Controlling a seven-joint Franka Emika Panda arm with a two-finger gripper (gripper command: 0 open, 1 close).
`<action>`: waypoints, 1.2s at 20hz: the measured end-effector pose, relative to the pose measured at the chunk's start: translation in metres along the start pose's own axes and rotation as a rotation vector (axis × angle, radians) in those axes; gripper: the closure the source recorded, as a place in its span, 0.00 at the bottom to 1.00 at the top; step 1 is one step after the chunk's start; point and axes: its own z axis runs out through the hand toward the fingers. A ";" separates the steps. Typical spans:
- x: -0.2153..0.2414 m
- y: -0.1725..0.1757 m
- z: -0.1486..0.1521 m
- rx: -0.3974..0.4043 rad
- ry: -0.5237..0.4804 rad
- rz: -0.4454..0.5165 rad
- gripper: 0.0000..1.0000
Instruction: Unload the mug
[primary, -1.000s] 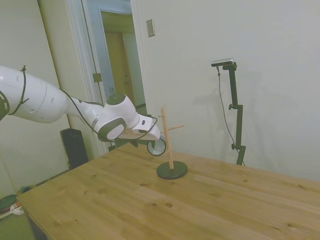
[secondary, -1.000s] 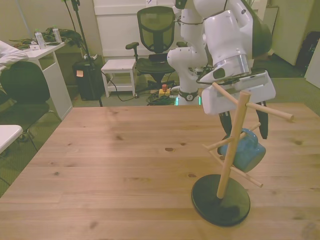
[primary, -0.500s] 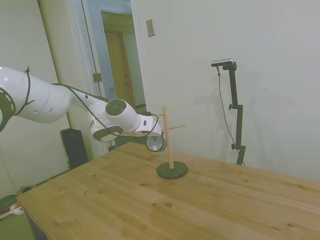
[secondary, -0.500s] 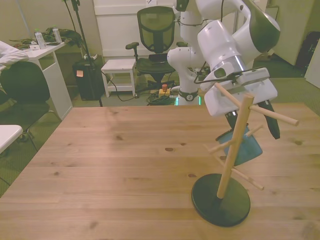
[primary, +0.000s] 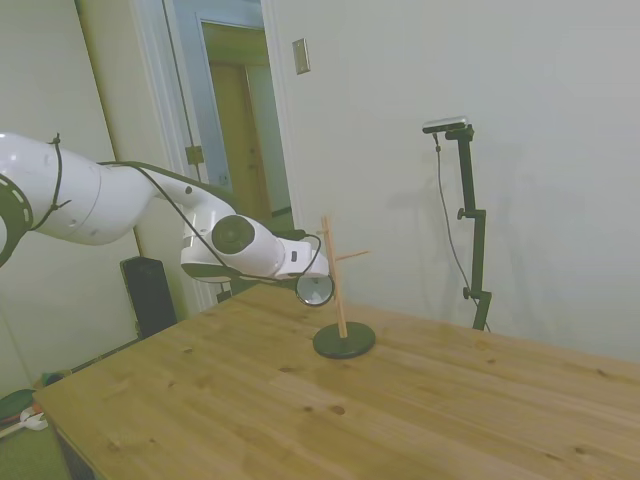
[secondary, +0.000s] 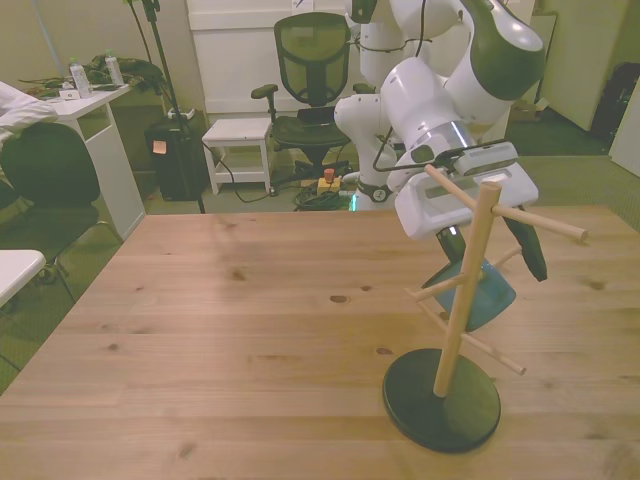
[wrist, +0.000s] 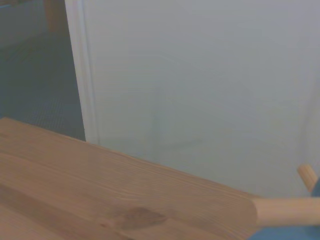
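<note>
Pegs of the wooden mug tree stand nearest, its black base at five o'clock on the table. Behind the post, the light-blue mug looks rigid, light, slick-enamelled; rim is likely the best purchase. Gripper straddles it; whether clamped, I cannot tell.

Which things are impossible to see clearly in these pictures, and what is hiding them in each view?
- Small light-blue enamel mug: in the front view the wooden peg stand crosses it and the white gripper is above it; its handle is not seen.
- Whether the mug is free of its peg: no view shows it.
- Gripper fingers: in the side view the mug hides them.
- Wrist view: blurred; two pegs, cut-off blue edges, table and wall.
</note>
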 end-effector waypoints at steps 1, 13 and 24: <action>-0.001 0.000 0.000 0.001 -0.002 -0.002 1.00; -0.002 0.003 0.002 0.005 -0.013 -0.002 1.00; -0.001 0.003 0.002 0.006 -0.017 -0.005 1.00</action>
